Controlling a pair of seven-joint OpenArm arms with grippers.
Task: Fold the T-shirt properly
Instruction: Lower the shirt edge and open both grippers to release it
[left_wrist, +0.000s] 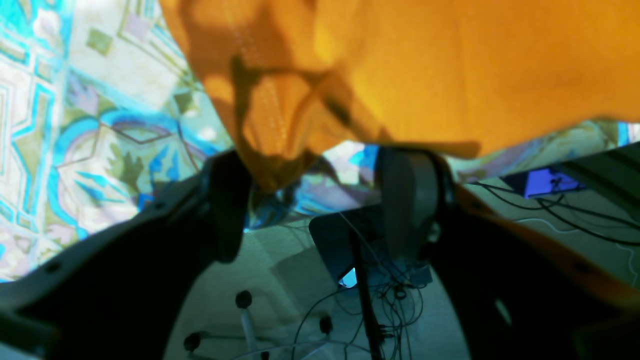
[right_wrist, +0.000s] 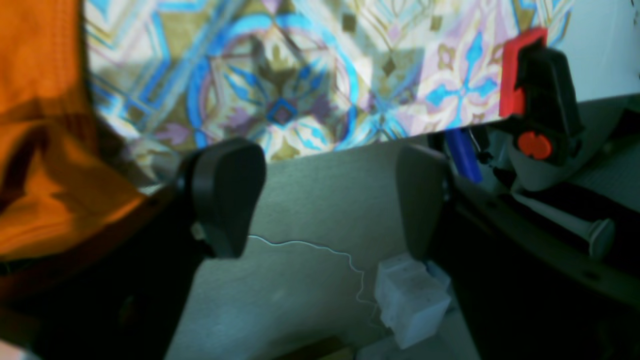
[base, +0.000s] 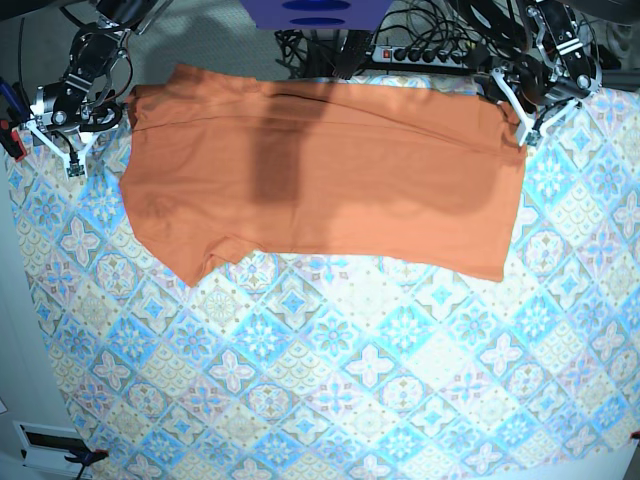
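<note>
The T-shirt (base: 320, 180) lies folded along the tablecloth's (base: 330, 400) far edge; left gripper (left_wrist: 310, 200) has parted jaws with a fold sagging between them, right gripper (right_wrist: 330, 200) gapes empty, so both should withdraw cleanly without dragging cloth.

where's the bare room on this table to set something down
The widest free patch is the blue-and-cream tile-patterned tablecloth between the plain orange cloth T-shirt and the near table edge. Narrower bare strips flank the shirt's left and right sides. The far edge is crowded: shirt, left gripper, right gripper, and cables beyond.
</note>
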